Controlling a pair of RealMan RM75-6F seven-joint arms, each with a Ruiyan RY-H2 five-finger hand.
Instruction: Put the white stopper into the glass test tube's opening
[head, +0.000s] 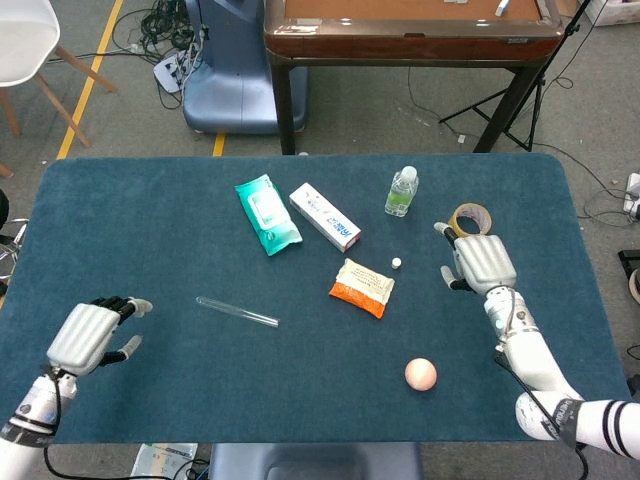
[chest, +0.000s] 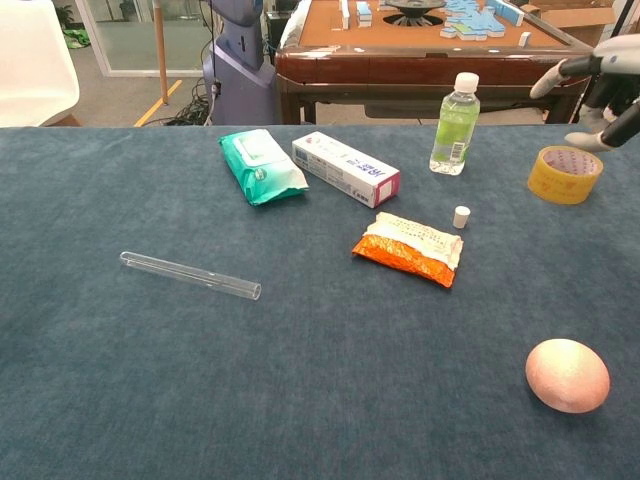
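Observation:
The glass test tube (head: 237, 312) lies flat on the blue cloth left of centre, also in the chest view as test tube (chest: 190, 275), its opening toward the right. The small white stopper (head: 397, 263) stands alone on the cloth just beyond the orange packet; in the chest view the stopper (chest: 461, 217) is right of that packet. My right hand (head: 480, 262) hovers right of the stopper, holding nothing, and shows raised at the top right as right hand (chest: 600, 85). My left hand (head: 88, 335) is over the near left of the table, empty, well left of the tube.
An orange snack packet (head: 362, 287), a pink egg (head: 421, 374), a tape roll (chest: 565, 174), a water bottle (head: 402, 191), a white-pink box (head: 324, 216) and a green wipes pack (head: 267, 213) lie around the table's middle and far side. A brown table stands beyond.

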